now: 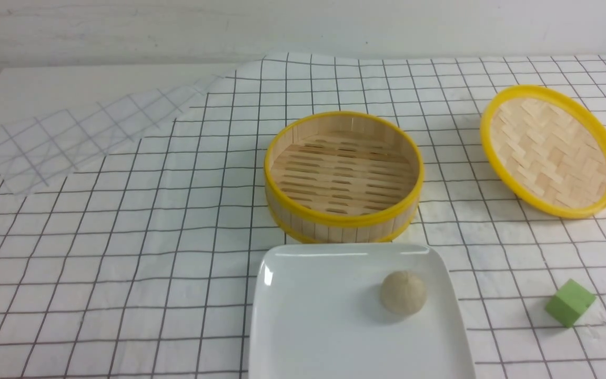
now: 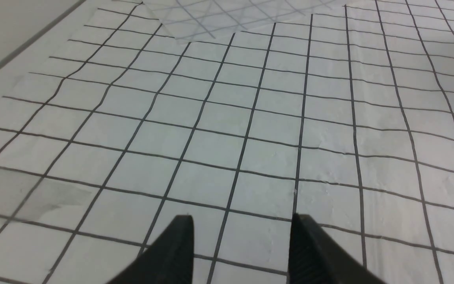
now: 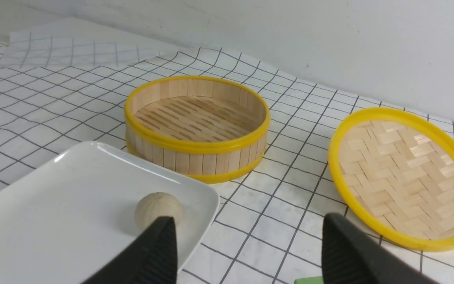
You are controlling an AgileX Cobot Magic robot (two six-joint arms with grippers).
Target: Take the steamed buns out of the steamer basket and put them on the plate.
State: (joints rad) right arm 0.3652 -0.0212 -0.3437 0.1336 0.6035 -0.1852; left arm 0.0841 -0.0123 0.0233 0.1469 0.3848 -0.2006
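One beige steamed bun (image 1: 403, 292) lies on the white square plate (image 1: 313, 326) at the front centre. Behind the plate stands the bamboo steamer basket (image 1: 343, 176) with yellow rims, with nothing in it. Neither gripper shows in the front view. My right gripper (image 3: 248, 240) is open and holds nothing, set back from the plate (image 3: 53, 205), bun (image 3: 157, 208) and basket (image 3: 197, 126). My left gripper (image 2: 242, 236) is open and holds nothing, over bare checked cloth.
The basket's woven lid (image 1: 551, 151) lies upturned at the right, also in the right wrist view (image 3: 404, 177). A green cube (image 1: 569, 302) sits at the front right. A white checked cloth (image 1: 124, 237) covers the table, with a folded corner at the back left.
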